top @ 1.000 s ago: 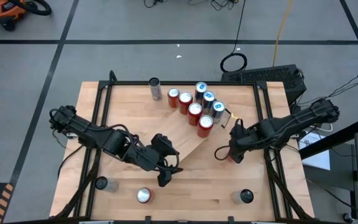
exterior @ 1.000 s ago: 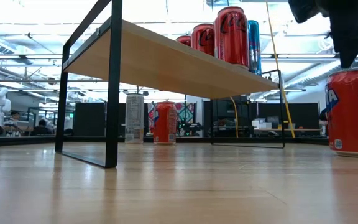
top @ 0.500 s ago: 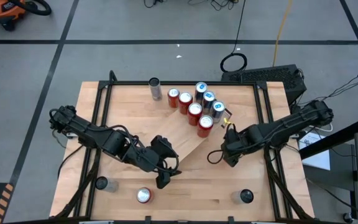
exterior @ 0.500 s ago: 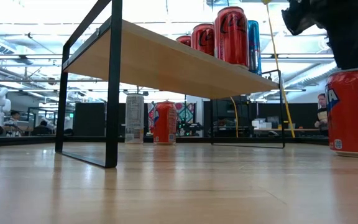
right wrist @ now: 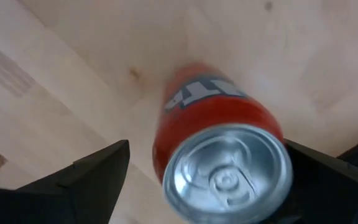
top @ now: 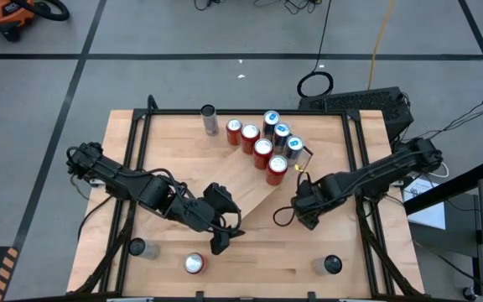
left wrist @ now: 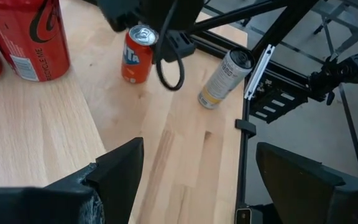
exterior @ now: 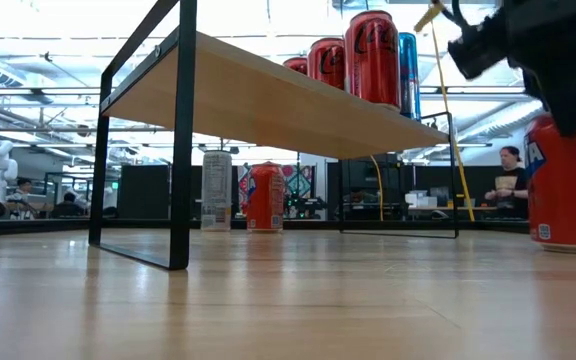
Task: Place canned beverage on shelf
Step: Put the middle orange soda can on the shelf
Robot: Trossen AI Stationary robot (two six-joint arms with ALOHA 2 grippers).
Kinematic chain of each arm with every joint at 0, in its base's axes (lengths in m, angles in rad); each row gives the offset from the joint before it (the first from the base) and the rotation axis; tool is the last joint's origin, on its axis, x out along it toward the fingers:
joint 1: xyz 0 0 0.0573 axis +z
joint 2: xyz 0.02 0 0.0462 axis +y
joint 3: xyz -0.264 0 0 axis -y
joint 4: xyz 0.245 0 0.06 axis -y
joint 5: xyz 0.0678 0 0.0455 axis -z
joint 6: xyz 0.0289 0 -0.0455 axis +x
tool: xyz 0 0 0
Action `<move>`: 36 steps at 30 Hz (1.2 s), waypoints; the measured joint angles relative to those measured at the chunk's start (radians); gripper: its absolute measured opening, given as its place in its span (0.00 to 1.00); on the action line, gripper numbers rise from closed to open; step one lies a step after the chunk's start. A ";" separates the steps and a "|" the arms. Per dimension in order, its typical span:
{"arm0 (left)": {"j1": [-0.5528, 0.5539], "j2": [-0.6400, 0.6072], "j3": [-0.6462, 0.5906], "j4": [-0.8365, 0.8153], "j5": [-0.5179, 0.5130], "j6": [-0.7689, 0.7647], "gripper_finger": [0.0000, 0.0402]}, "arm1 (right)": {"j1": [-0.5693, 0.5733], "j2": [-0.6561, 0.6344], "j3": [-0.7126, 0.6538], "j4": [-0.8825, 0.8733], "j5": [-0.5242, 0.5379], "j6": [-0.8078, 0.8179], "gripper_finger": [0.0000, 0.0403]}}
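Note:
An orange-red canned beverage [right wrist: 219, 143] stands upright on its base on the tabletop, right of the shelf [top: 254, 189]. My right gripper [right wrist: 207, 177] points down over it, open. One finger stands on each side of the can's silver top [exterior: 568, 125], with a gap to it. The shelf [exterior: 268, 100] is a light-wood board on black brackets and carries several red and blue cans [top: 262, 149]. My left gripper [top: 222, 237] waits open above the shelf's near end and holds nothing.
A pale can [left wrist: 225, 78] with a dark top stands near the table's right front. A red can [top: 194, 264] and a pale can [top: 137, 248] stand at the left front. A grey can [top: 210, 120] is at the far edge. People show beyond the table [exterior: 503, 185].
My right gripper has come down and a little toward the table's left, tipping to point more straight down. Its open fingers are now around the top of the orange-red can. The can has stayed where it was.

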 joint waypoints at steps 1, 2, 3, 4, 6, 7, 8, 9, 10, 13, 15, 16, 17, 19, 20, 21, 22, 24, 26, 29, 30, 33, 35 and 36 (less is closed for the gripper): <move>0.000 0.000 0.000 0.000 0.001 0.001 0.78 | 0.000 0.004 -0.012 0.012 -0.011 -0.001 0.94; 0.000 0.000 0.000 0.000 0.001 0.001 0.78 | 0.000 0.008 -0.026 0.023 -0.019 0.000 0.94; 0.000 0.000 0.000 0.000 0.001 0.001 0.78 | 0.000 0.011 -0.037 0.031 -0.031 0.002 0.94; 0.000 0.000 0.000 0.000 0.001 0.001 0.78 | 0.000 0.011 -0.048 0.037 -0.038 0.002 0.94; -0.003 0.000 0.000 0.000 0.001 0.001 0.78 | 0.001 0.011 -0.061 0.036 -0.042 0.002 0.94; -0.005 0.000 0.000 0.000 0.001 0.002 0.78 | 0.001 0.011 -0.063 0.035 -0.042 0.002 0.94; -0.007 0.000 0.000 -0.001 0.001 0.005 0.78 | 0.001 0.011 -0.063 0.035 -0.041 0.000 0.94; -0.011 0.000 0.000 -0.001 0.001 0.005 0.78 | 0.001 0.008 -0.063 0.036 -0.040 -0.001 0.94; -0.014 0.000 0.000 -0.001 0.001 0.005 0.78 | 0.000 0.006 -0.063 0.040 -0.040 -0.001 0.94; -0.021 0.000 0.000 -0.001 0.001 0.005 0.78 | 0.000 0.005 -0.063 0.060 -0.039 -0.001 0.94; -0.021 0.000 0.000 -0.001 0.001 0.004 0.78 | 0.000 0.006 -0.063 0.072 -0.038 -0.001 0.94; -0.021 0.000 0.000 -0.001 0.001 0.004 0.78 | 0.000 0.005 -0.063 0.082 -0.038 -0.002 0.94; -0.021 0.000 0.000 -0.001 0.001 0.004 0.78 | 0.000 0.005 -0.063 0.092 -0.036 -0.003 0.94; -0.021 0.000 0.000 -0.001 0.001 0.004 0.78 | 0.000 0.005 -0.063 0.108 -0.034 -0.013 0.93; -0.021 0.000 0.000 -0.001 0.001 0.004 0.78 | 0.000 0.005 -0.063 0.111 -0.034 -0.018 0.92; -0.021 0.000 0.000 -0.001 0.001 0.004 0.78 | 0.000 0.005 -0.063 0.112 -0.034 -0.020 0.90; -0.021 0.000 0.000 -0.001 0.001 0.004 0.78 | 0.000 0.005 -0.063 0.112 -0.034 -0.020 0.88; -0.021 0.000 0.000 -0.002 0.001 -0.001 0.78 | 0.000 0.005 -0.063 0.112 -0.035 -0.020 0.83; -0.021 0.000 0.000 -0.002 0.000 -0.003 0.78 | 0.000 0.005 -0.063 0.112 -0.036 -0.020 0.78; -0.025 0.000 0.000 -0.002 -0.008 -0.004 0.78 | 0.000 0.005 -0.063 0.112 -0.037 -0.020 0.72; -0.027 0.000 0.000 -0.002 -0.009 -0.004 0.78 | 0.000 0.004 -0.062 0.112 -0.038 -0.020 0.70; -0.032 0.000 0.000 -0.001 -0.021 -0.012 0.78 | 0.000 0.004 -0.062 0.113 -0.041 -0.023 0.67; -0.032 0.001 0.000 -0.001 -0.033 -0.024 0.78 | 0.000 0.005 -0.056 0.112 -0.053 -0.031 0.67; -0.032 0.001 0.000 -0.001 -0.039 -0.027 0.78 | 0.000 0.007 -0.051 0.112 -0.063 -0.040 0.67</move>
